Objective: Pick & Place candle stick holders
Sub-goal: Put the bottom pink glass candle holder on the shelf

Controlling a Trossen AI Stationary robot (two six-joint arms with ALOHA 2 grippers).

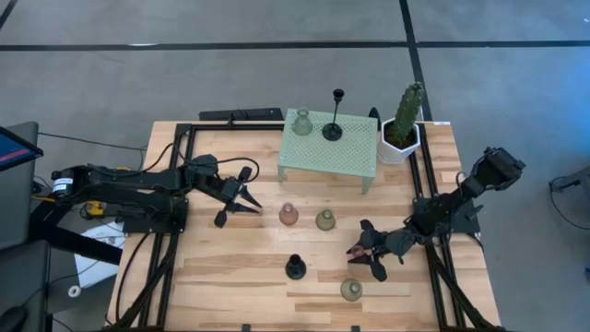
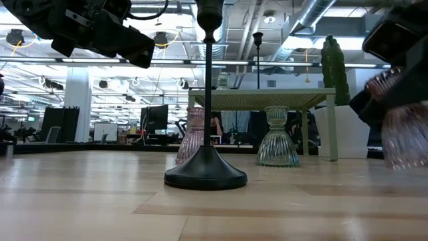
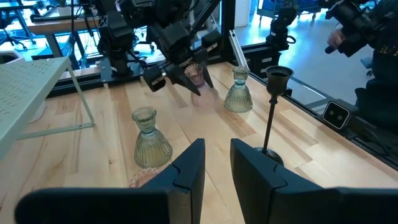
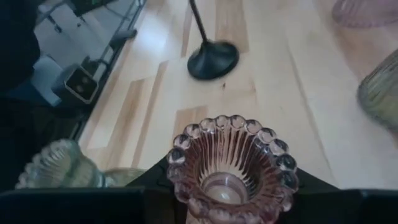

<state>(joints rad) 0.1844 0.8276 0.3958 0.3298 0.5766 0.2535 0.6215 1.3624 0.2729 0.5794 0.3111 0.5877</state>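
Wood table (image 1: 230, 267) carries mesh stand (image 1: 329, 155), cactus pot (image 1: 401, 138), four candle holders (image 1: 325, 219).

There are seven candle stick holders in all. Three are green glass bells: first green holder (image 1: 301, 122), second green holder (image 1: 325, 219), third green holder (image 1: 351, 290). Two are pink ribbed glass: first pink holder (image 1: 289, 215), second pink holder (image 4: 231, 155). Two are black stems on round bases: first black holder (image 1: 334, 129), second black holder (image 1: 295, 267). There is one mint-green mesh stand (image 1: 350, 159) and one potted cactus (image 1: 406, 115).
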